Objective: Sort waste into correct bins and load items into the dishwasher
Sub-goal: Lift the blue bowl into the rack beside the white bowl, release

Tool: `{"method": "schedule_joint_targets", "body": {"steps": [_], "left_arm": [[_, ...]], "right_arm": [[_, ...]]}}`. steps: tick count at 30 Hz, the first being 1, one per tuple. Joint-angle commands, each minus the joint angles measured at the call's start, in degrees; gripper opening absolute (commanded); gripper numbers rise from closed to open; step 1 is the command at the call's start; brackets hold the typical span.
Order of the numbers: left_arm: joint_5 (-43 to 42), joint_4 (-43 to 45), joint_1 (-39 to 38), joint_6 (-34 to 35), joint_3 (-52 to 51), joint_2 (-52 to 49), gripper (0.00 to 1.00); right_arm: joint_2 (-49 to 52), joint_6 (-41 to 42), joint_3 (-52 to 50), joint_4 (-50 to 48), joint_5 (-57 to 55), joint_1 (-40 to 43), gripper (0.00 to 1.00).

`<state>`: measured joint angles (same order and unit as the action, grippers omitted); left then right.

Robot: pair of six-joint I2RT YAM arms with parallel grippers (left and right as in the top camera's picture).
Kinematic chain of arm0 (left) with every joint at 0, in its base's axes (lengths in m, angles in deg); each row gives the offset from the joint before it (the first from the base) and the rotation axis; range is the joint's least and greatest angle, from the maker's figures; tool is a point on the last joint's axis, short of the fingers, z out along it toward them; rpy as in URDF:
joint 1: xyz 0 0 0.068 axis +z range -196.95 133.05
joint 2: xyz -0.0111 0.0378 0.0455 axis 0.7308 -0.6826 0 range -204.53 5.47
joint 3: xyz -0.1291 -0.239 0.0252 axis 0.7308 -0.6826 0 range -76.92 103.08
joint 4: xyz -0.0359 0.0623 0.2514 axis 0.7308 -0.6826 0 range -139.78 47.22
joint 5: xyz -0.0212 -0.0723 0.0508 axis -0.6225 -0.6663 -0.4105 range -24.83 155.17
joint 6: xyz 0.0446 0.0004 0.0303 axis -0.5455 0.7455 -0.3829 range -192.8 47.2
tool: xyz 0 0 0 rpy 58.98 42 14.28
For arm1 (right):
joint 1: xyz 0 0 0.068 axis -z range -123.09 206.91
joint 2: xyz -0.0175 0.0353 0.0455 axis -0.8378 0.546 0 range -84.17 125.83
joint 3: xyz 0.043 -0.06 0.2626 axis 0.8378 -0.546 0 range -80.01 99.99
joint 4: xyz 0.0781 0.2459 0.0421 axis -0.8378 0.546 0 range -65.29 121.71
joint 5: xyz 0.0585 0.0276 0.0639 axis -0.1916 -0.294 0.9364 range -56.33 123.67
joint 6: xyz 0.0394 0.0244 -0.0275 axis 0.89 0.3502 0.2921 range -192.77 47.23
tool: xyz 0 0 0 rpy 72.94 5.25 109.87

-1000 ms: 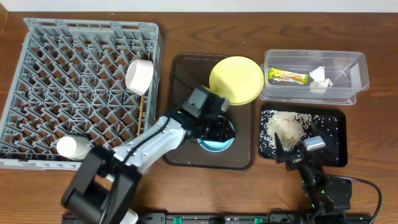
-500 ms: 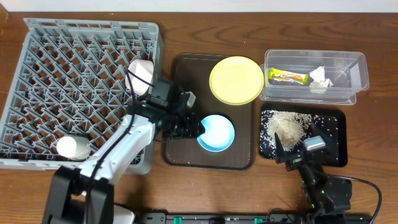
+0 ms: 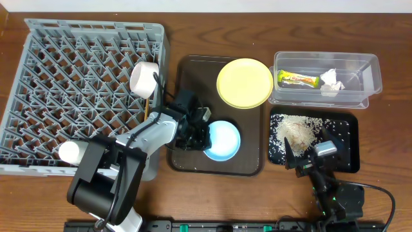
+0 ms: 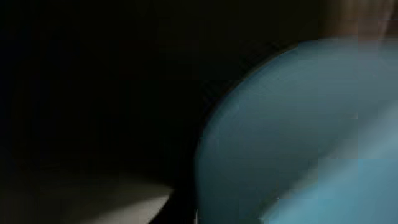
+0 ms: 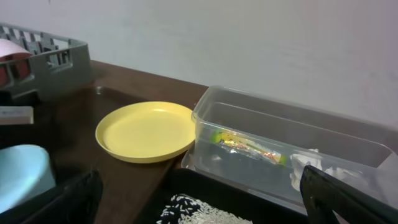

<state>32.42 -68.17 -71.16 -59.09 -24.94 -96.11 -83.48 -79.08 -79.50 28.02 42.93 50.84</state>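
Overhead: my left gripper [image 3: 196, 134] sits at the left rim of the blue bowl [image 3: 225, 140] on the brown tray [image 3: 190, 74]. The plate [image 3: 244, 82] lies just beyond the bowl. The white bowl [image 3: 145, 78] and cup [image 3: 74, 153] are in the rack [image 3: 64, 64]. Wrapper [image 3: 298, 80] and tissue [image 3: 330, 82] look binned, so I judge loading the bowl is the step in hand.

Left wrist: blue bowl fills the right and the rest is dark. I cannot tell if my jaws have closed.

Right wrist: my right gripper [image 5: 199, 193] is spread apart and empty, low by the rice.

Next I need a sure pinch on the rim, then a lift clear and a carry left to the rack.
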Motion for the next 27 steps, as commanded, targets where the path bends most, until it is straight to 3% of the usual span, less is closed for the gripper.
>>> {"method": "schedule_joint_targets", "body": {"steps": [1,7,9,12,14,18,27], "left_arm": [[0.13,-0.15,0.24,-0.11,0.24,0.52,0.08],[-0.17,-9.07,3.48,-0.74,6.47,7.48,0.08],[5.35,-14.27,5.01,-1.03,9.57,11.28,0.08],[23.17,-23.43,6.99,-1.05,14.34,17.53,0.07],[39.28,-27.91,7.78,-1.01,15.80,21.70,0.08],[66.25,-32.17,8.07,-0.96,15.80,27.12,0.08],[98.36,-31.34,8.07,2.21,15.21,25.53,0.07]], "right_arm": [[-0.35,0.68,-0.22,0.00,0.42,0.42,0.99],[-0.35,0.68,-0.22,0.00,0.42,0.42,0.99],[-0.35,0.68,-0.22,-0.02,0.42,0.42,0.99],[-0.35,0.68,-0.22,0.00,0.42,0.42,0.99],[-0.35,0.68,-0.22,0.00,0.42,0.42,0.99],[-0.35,0.68,-0.22,0.00,0.42,0.42,0.99],[-0.35,0.68,-0.22,0.00,0.42,0.42,0.99]]}}
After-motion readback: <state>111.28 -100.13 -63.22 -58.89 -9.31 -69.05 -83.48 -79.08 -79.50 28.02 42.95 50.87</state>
